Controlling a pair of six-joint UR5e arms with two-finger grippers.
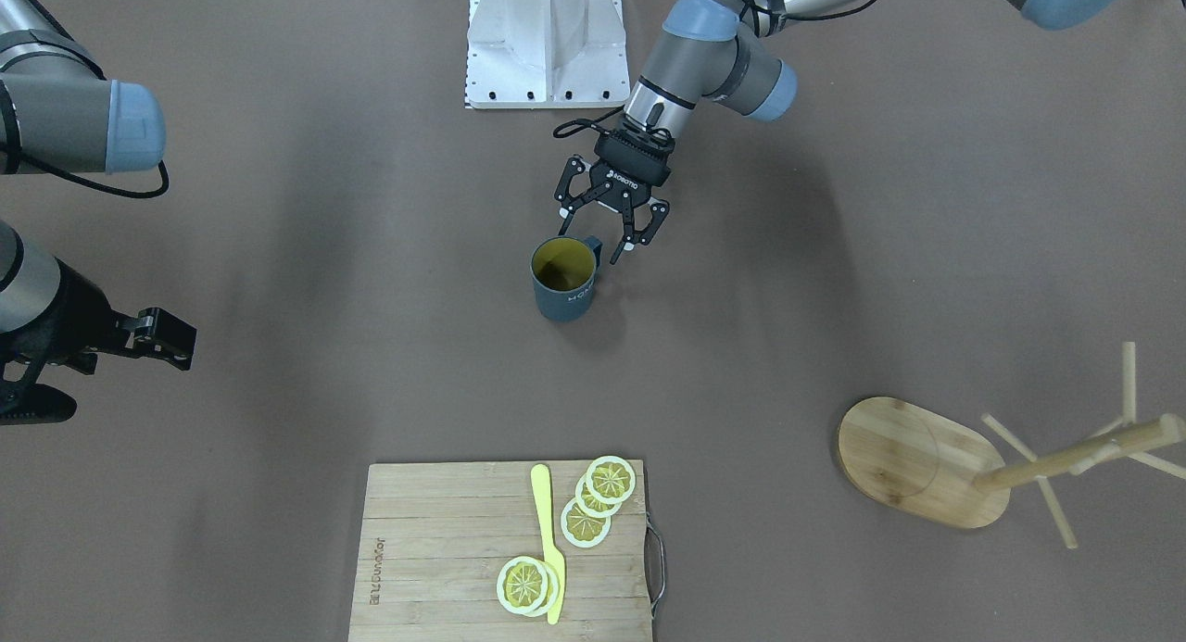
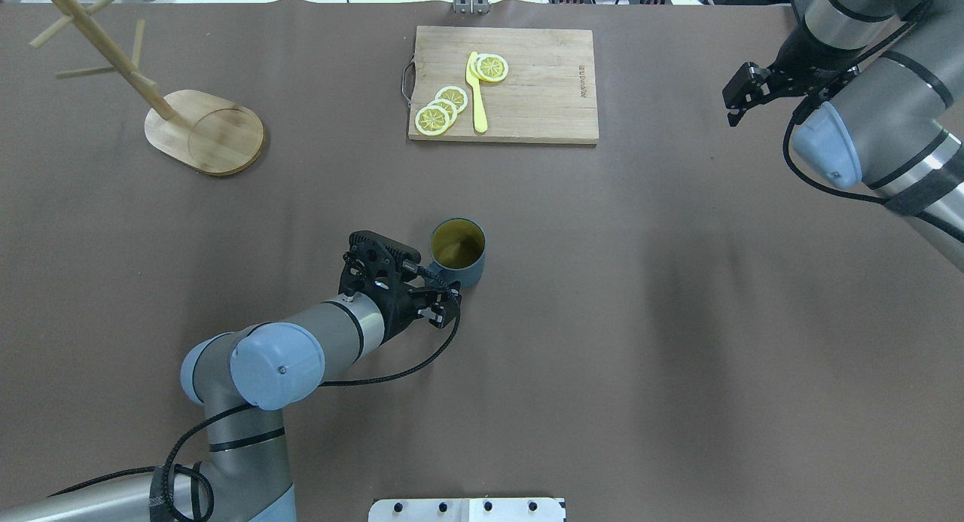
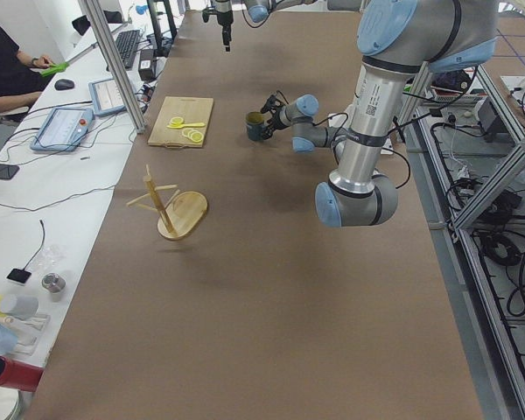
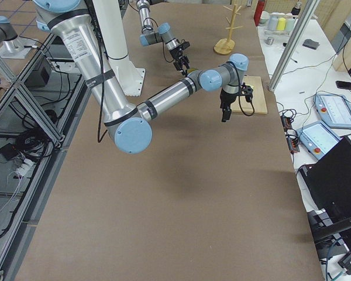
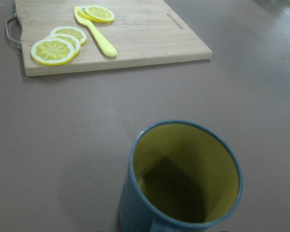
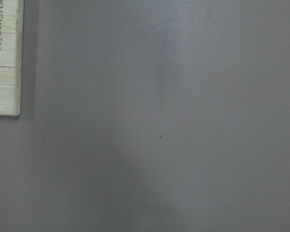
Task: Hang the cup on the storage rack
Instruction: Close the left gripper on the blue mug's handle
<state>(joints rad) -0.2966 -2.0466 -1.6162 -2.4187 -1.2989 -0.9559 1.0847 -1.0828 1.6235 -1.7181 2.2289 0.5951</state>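
Closest to the left wrist camera stands the cup (image 5: 183,179), upright on the brown counter (image 5: 256,96), its yellow inside facing up and its slate-blue wall filling the lower part of that view. In the front-facing view the cup (image 1: 562,290) sits near the middle of the counter, with its handle turned towards the robot. The left claw (image 1: 596,234) hangs just beside it with its jaws spread, one fingertip on each side of the handle. Whether either fingertip touches the handle cannot be told.

The storage rack (image 1: 903,452) stands on its oval base near the counter's far edge on the robot's left, well apart from the cup, and its pegs are bare.

A wooden cutting board (image 1: 445,549) lies at the far edge opposite the robot. It carries several lemon slices (image 1: 607,484) and a yellow knife (image 1: 548,531).

The right claw (image 1: 171,336) hovers over bare counter on the robot's right, near the board's end, wide open with nothing between its fingers. It is far from the cup.
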